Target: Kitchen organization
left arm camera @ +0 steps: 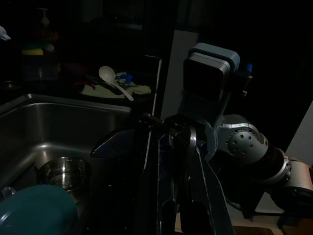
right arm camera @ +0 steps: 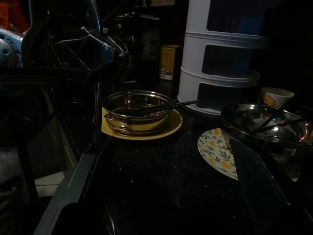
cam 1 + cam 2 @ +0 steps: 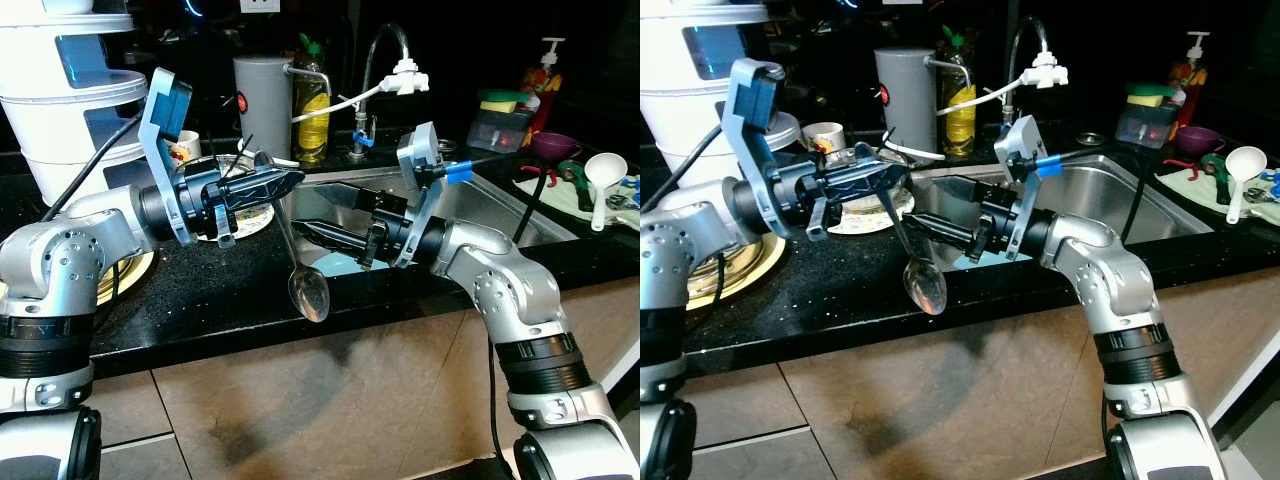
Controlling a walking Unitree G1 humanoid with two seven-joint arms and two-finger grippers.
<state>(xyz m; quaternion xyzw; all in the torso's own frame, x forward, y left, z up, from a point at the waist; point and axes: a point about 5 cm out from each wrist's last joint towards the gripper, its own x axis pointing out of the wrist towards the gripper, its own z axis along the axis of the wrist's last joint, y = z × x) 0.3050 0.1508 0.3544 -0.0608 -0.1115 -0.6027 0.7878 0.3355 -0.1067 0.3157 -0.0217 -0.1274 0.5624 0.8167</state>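
While the left pincer (image 3: 285, 183) clamps a dangling spoon (image 3: 308, 291) above the worktop (image 3: 200, 300), the right pincer (image 3: 315, 232), at three o'clock, stands parted; dishes remain unsorted.

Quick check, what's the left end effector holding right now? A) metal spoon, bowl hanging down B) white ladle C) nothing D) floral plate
A: the left end effector is closed on the handle of a metal spoon, whose bowl hangs down in front of the black counter edge, while the right end effector points toward it from over the sink.
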